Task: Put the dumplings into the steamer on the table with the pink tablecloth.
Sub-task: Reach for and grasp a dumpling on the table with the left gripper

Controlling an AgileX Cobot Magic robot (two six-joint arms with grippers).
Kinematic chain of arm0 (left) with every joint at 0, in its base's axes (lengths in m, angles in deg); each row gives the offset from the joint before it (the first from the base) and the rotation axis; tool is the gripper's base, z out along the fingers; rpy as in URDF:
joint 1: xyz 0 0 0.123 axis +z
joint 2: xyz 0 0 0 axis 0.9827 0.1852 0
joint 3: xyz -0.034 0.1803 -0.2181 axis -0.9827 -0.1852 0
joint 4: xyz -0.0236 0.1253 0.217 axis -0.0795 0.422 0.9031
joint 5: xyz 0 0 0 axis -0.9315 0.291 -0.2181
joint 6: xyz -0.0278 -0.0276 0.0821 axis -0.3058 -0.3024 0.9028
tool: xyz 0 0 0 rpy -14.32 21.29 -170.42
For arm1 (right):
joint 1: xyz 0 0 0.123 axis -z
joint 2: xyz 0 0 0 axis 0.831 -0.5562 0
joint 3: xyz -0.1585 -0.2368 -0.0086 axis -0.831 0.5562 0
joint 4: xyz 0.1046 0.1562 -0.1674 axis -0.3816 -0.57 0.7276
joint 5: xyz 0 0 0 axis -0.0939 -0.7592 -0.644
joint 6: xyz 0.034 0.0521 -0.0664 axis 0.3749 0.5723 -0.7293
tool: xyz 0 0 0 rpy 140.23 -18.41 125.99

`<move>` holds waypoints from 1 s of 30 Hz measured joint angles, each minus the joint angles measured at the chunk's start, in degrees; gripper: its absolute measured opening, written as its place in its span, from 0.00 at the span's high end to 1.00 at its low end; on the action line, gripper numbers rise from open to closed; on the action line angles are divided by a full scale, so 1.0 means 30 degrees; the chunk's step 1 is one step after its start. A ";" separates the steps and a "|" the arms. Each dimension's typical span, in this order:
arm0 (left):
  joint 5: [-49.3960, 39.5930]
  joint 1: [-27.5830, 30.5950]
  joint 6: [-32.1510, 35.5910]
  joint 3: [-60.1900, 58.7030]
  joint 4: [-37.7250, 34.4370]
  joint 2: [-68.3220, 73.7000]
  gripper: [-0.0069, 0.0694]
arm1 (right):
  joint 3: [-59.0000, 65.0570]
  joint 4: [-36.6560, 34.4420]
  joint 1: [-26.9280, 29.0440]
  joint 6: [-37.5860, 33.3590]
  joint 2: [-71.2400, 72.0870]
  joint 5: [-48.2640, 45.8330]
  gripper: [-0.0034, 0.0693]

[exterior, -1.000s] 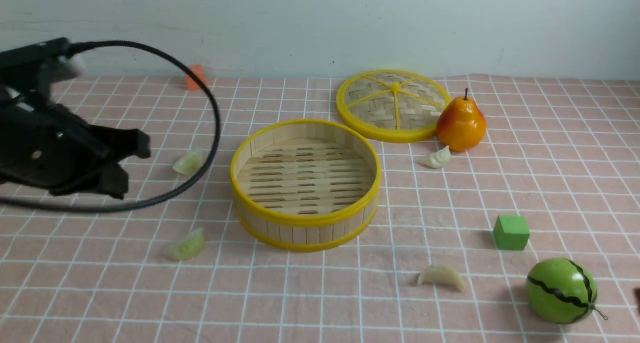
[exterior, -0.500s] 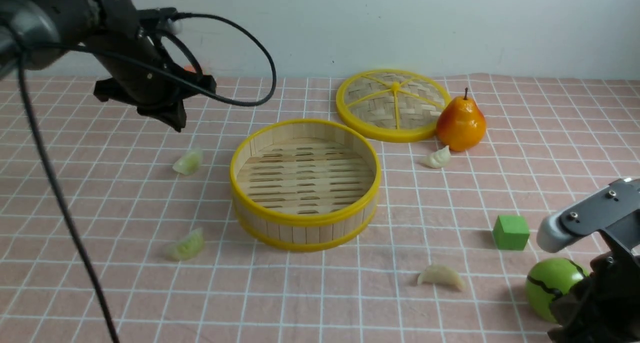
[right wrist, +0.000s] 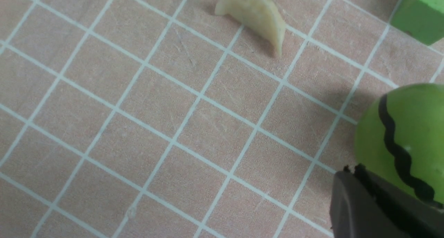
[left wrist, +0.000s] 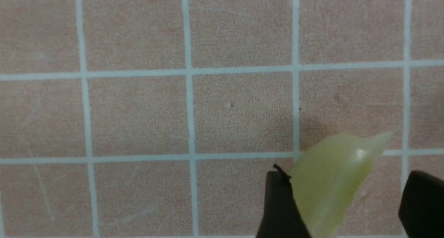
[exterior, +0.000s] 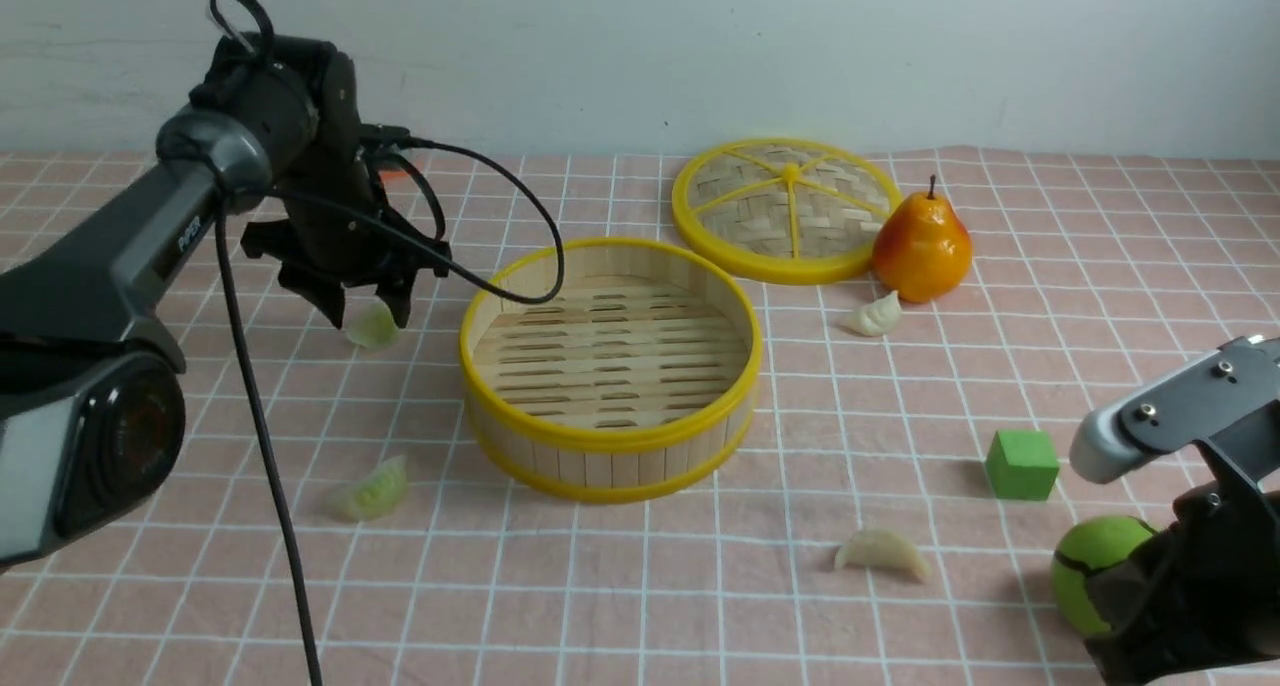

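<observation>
The pale green dumpling (exterior: 372, 324) to the left of the steamer (exterior: 610, 442) looks small, light and rather smooth. I judge that it may slip or roll away if it is pinched at a thin tip, so the safer hold is across its thick middle. It lies on the pink tablecloth (exterior: 900, 406) of the worktop (exterior: 1100, 296), near the steamer but outside it. It sits between the jaws of the left gripper (exterior: 367, 309), which stand wide apart around it and grip nothing yet (in the left wrist view one jaw seems to touch it, the other is clear of it). The second green dumpling (exterior: 372, 489), one cream dumpling (exterior: 873, 315) beside the pear (exterior: 922, 251) and another cream dumpling (exterior: 883, 553) also lie on the cloth, and the steamer is empty. The right gripper (right wrist: 353, 175) has its jaws closed on nothing, just beside the toy watermelon (right wrist: 406, 141).
</observation>
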 joint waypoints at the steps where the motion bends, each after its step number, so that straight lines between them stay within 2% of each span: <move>1: 0.0000 0.0000 0.0029 0.0000 0.0074 0.0086 0.40 | 0.0000 0.0000 0.0000 0.0000 0.0000 0.0000 0.96; 5: 0.0019 0.0000 -0.0182 0.0013 0.0220 0.0175 0.67 | 0.0000 -0.0025 0.0000 0.0000 0.0000 0.0154 0.96; 13: -0.0331 0.0000 -0.0625 0.0073 0.0220 0.0010 0.68 | 0.0000 -0.0062 0.0000 0.0000 0.0000 0.0220 0.95; 15: -0.0496 0.0000 -0.0640 0.0073 0.0220 -0.0390 0.73 | 0.0000 -0.0062 0.0000 0.0000 0.0000 0.0243 0.95; 16: -0.0536 0.0000 -0.0683 0.0073 0.0161 -0.0931 0.84 | 0.0000 -0.0086 0.0000 0.0000 0.0000 0.0258 0.95; 17: -0.0567 0.0000 -0.0683 0.0073 -0.0070 -0.1520 0.90 | 0.0000 -0.0134 0.0000 0.0000 0.0000 0.0258 0.95; 23: -0.0584 -0.0844 -0.0686 0.0148 -0.1709 -0.4212 0.93 | 0.0000 -0.0382 0.0000 0.0000 0.0000 0.0280 0.95; 28: -0.0663 -0.1627 -0.0882 0.0203 -0.1179 -0.4337 0.93 | 0.0000 -0.0467 0.0000 0.0000 0.0000 0.0301 0.95; 30: -0.0667 -0.1488 -0.1110 0.0203 0.0008 -0.3559 0.90 | 0.0000 -0.0484 0.0000 0.0000 0.0000 0.0322 0.95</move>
